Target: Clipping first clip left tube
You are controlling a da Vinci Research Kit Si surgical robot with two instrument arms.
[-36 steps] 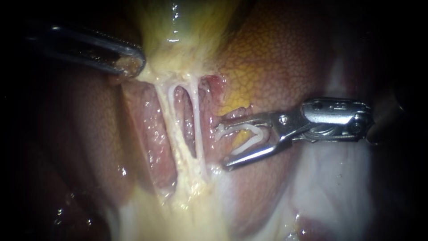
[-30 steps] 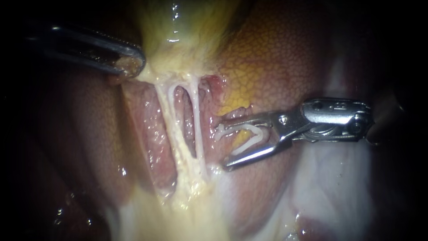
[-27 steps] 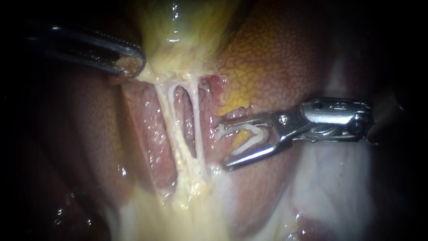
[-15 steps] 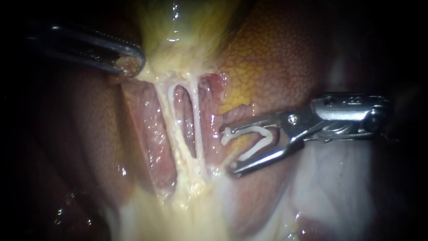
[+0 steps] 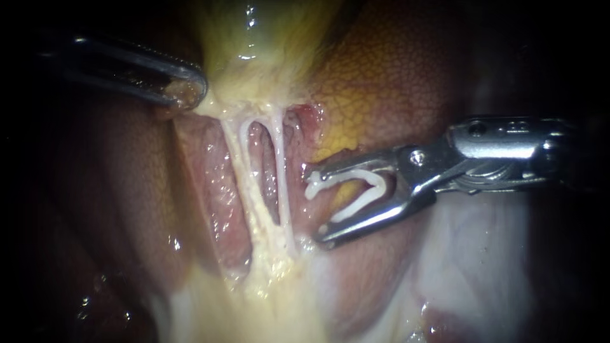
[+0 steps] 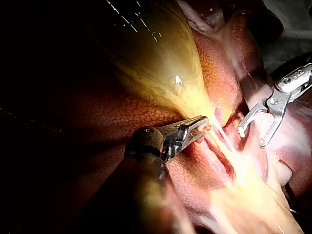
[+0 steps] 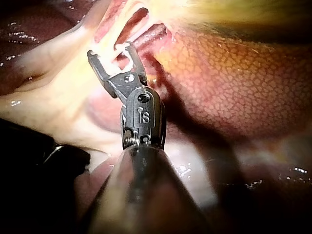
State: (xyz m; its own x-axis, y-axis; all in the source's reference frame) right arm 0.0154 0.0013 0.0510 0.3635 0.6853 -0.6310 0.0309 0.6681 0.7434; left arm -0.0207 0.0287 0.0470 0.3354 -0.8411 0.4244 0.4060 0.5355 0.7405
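Approach phase of the first clip on the left tube; no clip is on either tube yet. Your left instrument [image 5: 184,92] has its jaws clamped on the gallbladder [image 5: 267,51] at its narrow lower end. This draws the two pale tubes taut and a little apart over the liver [image 5: 394,70]. The left tube [image 5: 241,178] is the thicker, yellower strand, and the right tube [image 5: 283,184] runs just beside it.

Your right instrument [image 5: 316,204] comes in from the right with its jaws wide apart. They hold the open white clip [image 5: 380,183] between them, one leg along each jaw. The jaw tips lie just beside the right tube and encircle nothing. The left tube lies beyond it, on the side away from your right instrument.

The next move probably calls for carrying the open jaws on to the left tube, so that one leg passes on each side of it alone. Keep the right tube outside the jaws, and close only once the tube sits deep in the clip.
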